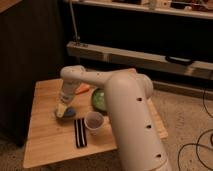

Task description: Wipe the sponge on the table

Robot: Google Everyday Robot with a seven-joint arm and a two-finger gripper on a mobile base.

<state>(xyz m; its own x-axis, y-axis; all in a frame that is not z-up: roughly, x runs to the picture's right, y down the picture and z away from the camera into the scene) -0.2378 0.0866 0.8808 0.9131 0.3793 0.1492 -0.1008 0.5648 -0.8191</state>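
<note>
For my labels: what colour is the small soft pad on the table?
Blue-grey, in the camera view; the gripper is down at this small sponge.

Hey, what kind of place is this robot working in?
Probably a lab or workshop, not a home: a long metal rack runs behind the small wooden table, and loose cables lie on the speckled floor. The tool is down on the table at the sponge.

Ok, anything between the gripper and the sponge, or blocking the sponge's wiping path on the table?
Nothing visible between them: the gripper is right at the sponge. On the table, the white cup and black striped strip lie close beside the sponge, nearer the camera; the orange object lies beyond it.
</note>
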